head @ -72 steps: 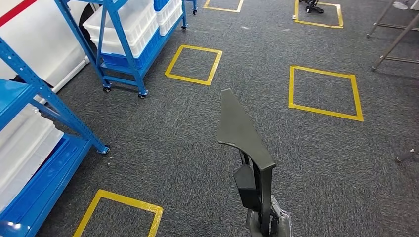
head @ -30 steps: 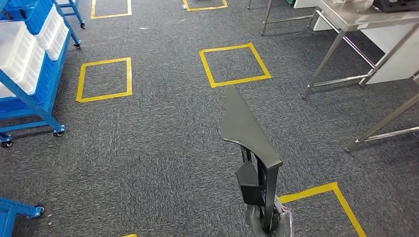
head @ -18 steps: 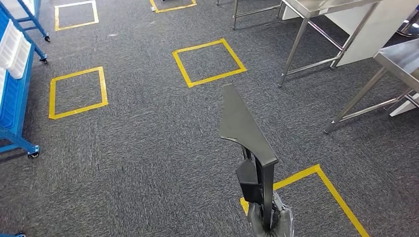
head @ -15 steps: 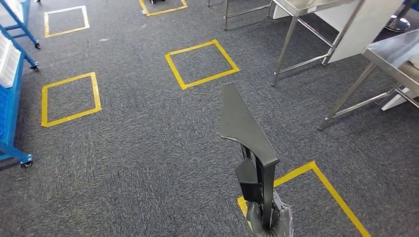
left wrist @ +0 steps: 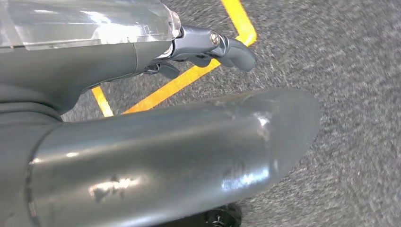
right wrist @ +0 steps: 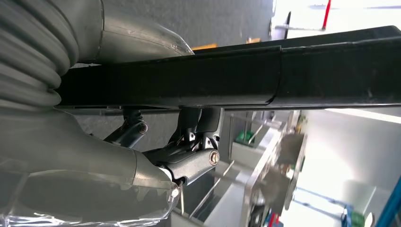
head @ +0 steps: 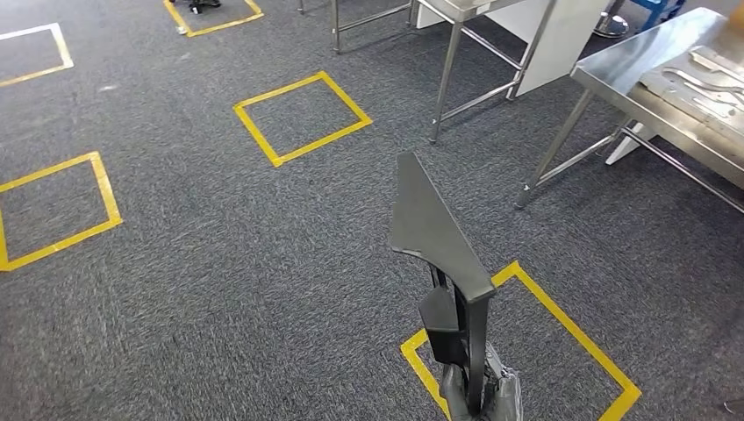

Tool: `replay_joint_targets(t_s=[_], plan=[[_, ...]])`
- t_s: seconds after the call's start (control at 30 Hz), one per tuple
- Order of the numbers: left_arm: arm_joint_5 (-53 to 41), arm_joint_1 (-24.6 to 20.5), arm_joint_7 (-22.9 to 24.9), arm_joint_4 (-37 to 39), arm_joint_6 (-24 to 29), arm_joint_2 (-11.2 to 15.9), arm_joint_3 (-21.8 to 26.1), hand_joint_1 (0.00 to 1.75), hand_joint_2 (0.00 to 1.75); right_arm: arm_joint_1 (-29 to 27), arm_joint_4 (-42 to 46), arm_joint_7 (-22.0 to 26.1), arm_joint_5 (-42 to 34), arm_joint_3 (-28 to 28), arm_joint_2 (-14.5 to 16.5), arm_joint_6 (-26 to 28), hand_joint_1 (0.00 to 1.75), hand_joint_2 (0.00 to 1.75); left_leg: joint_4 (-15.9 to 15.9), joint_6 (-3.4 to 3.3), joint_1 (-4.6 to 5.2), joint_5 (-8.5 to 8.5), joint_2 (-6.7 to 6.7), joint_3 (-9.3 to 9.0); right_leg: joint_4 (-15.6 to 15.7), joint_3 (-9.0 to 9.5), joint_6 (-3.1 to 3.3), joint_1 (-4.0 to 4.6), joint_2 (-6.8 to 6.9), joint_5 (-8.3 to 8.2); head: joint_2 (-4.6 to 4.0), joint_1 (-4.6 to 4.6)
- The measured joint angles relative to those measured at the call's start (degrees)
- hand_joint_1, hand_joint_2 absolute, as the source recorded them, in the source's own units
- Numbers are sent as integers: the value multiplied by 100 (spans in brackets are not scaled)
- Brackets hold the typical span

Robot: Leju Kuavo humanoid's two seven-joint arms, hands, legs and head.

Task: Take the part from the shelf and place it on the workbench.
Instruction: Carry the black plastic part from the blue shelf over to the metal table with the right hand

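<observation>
Head view: matte black angular part (head: 434, 232), upright, gripped at its base by right robot hand (head: 481, 395), cut off below; steel table (head: 676, 74) ahead-right. Left robot hand (left wrist: 208, 45): empty.

A long black bar-shaped plastic part (right wrist: 283, 75) runs across the upper half of the frame. The right hand (right wrist: 142, 142), with its grey ribbed cover at far left and dark fingers (right wrist: 189, 161) curled beneath the bar, grips it. Behind, lower right, blurred steel table legs (right wrist: 265, 179) stand against bright light.
</observation>
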State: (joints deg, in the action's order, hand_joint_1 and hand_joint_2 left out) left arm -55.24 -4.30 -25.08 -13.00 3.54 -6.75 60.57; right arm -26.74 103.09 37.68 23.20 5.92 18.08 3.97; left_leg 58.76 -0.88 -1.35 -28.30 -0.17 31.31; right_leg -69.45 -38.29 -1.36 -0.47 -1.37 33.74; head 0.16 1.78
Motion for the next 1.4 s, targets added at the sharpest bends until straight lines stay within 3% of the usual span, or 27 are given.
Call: replay_joint_targets(t_s=[0.07, 0.1, 0.17, 0.2, 0.27, 0.3, 0.37, 0.43, 0.5, 0.53, 0.57, 0.6, 0.67, 0.73, 0.8, 0.87, 0.93, 1.0, 1.07, 1.1, 1.13, 1.17, 1.23, 1.3, 1.33, 1.4], plan=[[-5, 13, -5, 0, 5, -2, 0, 0, 0, -44, 23, 0, -2, -4, -2, -2, 175, 175, 1, -11, 18, -19, 179, -6, -511, -276, -21, -14, 84, 140, 0, 4], [-8, 11, -11, 0, 7, -8, 0, 0, 0, -78, 39, 0, -4, -8, -3, -4, 175, 175, 1, -11, 21, -32, 256, -17, -476, -265, -21, -19, 104, 48, -1, 4], [-27, 1, -50, 0, 8, -32, 0, 0, 0, -145, 100, 0, -10, -16, -7, -24, 175, 175, 1, 7, 25, -64, 389, -63, 167, 71, 16, -10, 232, -342, -1, 5], [-40, -1, -74, 0, 13, -51, -1, 0, 0, -166, 140, 0, -12, -22, -8, -45, 175, 175, 3, 28, 36, -85, 446, -90, 554, 275, 56, 23, 379, -484, -1, 5], [-68, -8, -108, 0, 26, -84, -4, 0, 0, -193, 217, 0, -15, -40, -9, -100, 175, 175, 4, 80, 55, -122, 551, -130, 996, 490, 133, 90, 563, -588, 0, 5], [-78, -15, -112, 0, 32, -94, -6, 0, 0, -210, 247, 0, -16, -55, -8, -129, 175, 175, -4, 107, 64, -135, 608, -149, 1035, 494, 159, 116, 564, -568, 1, 5], [-95, -35, -116, 0, 39, -107, -12, 0, 0, -261, 299, 0, -14, -97, -7, -190, 175, 175, -19, 163, 64, -170, 680, -201, 1086, 505, 202, 94, 416, -595, 1, 5], [-109, -42, -127, 0, 42, -114, -15, 0, 0, -297, 341, 0, -12, -139, -3, -238, 175, 175, 217, 205, 54, -351, 480, -137, 1159, 554, 257, 43, 283, -631, 0, -12], [-115, -31, -139, 0, 42, -114, -16, 0, 0, -306, 359, 0, -8, -169, 2, -256, 175, 175, 893, 225, 39, -698, 185, 172, 1177, 577, 295, 21, 152, -639, 1, -41], [-116, -19, -141, 0, 42, -116, -17, 0, 0, -311, 359, 0, -4, -183, 4, -263, 175, 175, 1258, 232, 36, -835, 119, 357, 1172, 580, 305, 23, 77, -636, 0, -50], [-116, -8, -143, 0, 43, -117, -17, 0, 0, -321, 359, 0, -1, -198, 5, -272, 175, 175, 1503, 240, 34, -879, 86, 494, 1164, 587, 310, 26, -8, -630, 0, -52], [-117, 2, -144, 0, 43, -119, -17, 0, 0, -333, 359, 0, 3, -213, 7, -283, 175, 175, 1545, 245, 33, -806, 69, 545, 1151, 594, 309, 27, -95, -622, 0, -51], [-118, 4, -146, 0, 44, -120, -17, 0, 0, -354, 366, 0, 10, -243, 9, -298, 175, 175, 993, 243, 19, -369, -1, 357, 1100, 609, 283, 18, -269, -590, 0, -52], [-121, 1, -151, 0, 43, -121, -17, 0, 0, -363, 386, -1, 22, -268, 10, -314, 175, 175, 345, 223, -2, -92, -229, 104, 1026, 591, 230, 14, -411, -548, 0, -53], [-125, -6, -154, 0, 37, -125, -17, 0, 0, -379, 427, -2, 42, -286, 11, -332, 175, 175, 143, 179, 2, -91, -365, 31, 988, 538, 162, 9, -520, -544, 0, -56], [-126, -21, -157, 0, 28, -132, -17, 0, 0, -408, 470, -4, 65, -304, 11, -344, 175, 175, 106, 108, 9, -63, -281, 21, 993, 498, 96, -11, -605, -563, 1, -61], [-127, -27, -167, 0, 18, -140, -17, 0, 0, -434, 508, -7, 87, -320, 12, -354, 175, 175, 58, 29, -3, -31, -161, 3, 838, 419, 46, -6, -406, -457, 1, -31], [-130, -12, -177, 0, 10, -146, -17, 0, 0, -437, 541, -9, 101, -327, 13, -369, 175, 175, 31, -18, 4, -24, -16, -1, 254, 130, 0, 6, -53, -134, 1, 10], [-130, 7, -181, 0, 6, -146, -17, 0, 0, -440, 555, -10, 105, -333, 13, -386, 175, 175, 31, -33, 20, -36, 156, 4, -442, -232, -33, -6, 86, 140, -1, 22], [-130, 11, -182, 0, 5, -147, -17, 0, 0, -447, 557, -11, 106, -338, 13, -394, 175, 175, 31, -35, 25, -45, 238, 1, -576, -305, -37, -12, 103, 140, 0, 23], [-130, 9, -182, 0, 5, -149, -17, 0, 0, -453, 559, -11, 107, -343, 13, -400, 175, 175, 31, -31, 27, -54, 313, -8, -499, -266, -31, -15, 119, 36, 0, 23], [-130, 4, -183, 0, 5, -152, -17, 0, 0, -457, 565, -11, 109, -347, 13, -407, 175, 175, 31, -24, 29, -66, 380, -24, -191, -101, -13, -12, 161, -151, 1, 23], [-131, -4, -186, 0, 2, -166, -17, 0, 0, -457, 587, -11, 119, -354, 13, -424, 175, 175, 28, 5, 41, -96, 497, -72, 618, 339, 65, 30, 413, -473, 0, 20], [-133, -8, -188, 0, -3, -176, -17, 0, 0, -454, 619, -12, 129, -358, 20, -434, 175, 175, 21, 58, 49, -121, 592, -112, 1033, 549, 136, 90, 613, -560, 0, 17], [-138, -10, -189, 0, -6, -180, -16, 0, 0, -455, 630, -13, 131, -361, 24, -434, 175, 175, 7, 90, 51, -128, 646, -130, 1051, 543, 158, 110, 604, -546, 1, 16], [-151, -19, -192, 0, -11, -184, -15, 0, 0, -470, 644, -13, 138, -368, 32, -432, 175, 175, -27, 155, 52, -146, 742, -185, 1113, 556, 196, 91, 457, -583, 1, 18]])
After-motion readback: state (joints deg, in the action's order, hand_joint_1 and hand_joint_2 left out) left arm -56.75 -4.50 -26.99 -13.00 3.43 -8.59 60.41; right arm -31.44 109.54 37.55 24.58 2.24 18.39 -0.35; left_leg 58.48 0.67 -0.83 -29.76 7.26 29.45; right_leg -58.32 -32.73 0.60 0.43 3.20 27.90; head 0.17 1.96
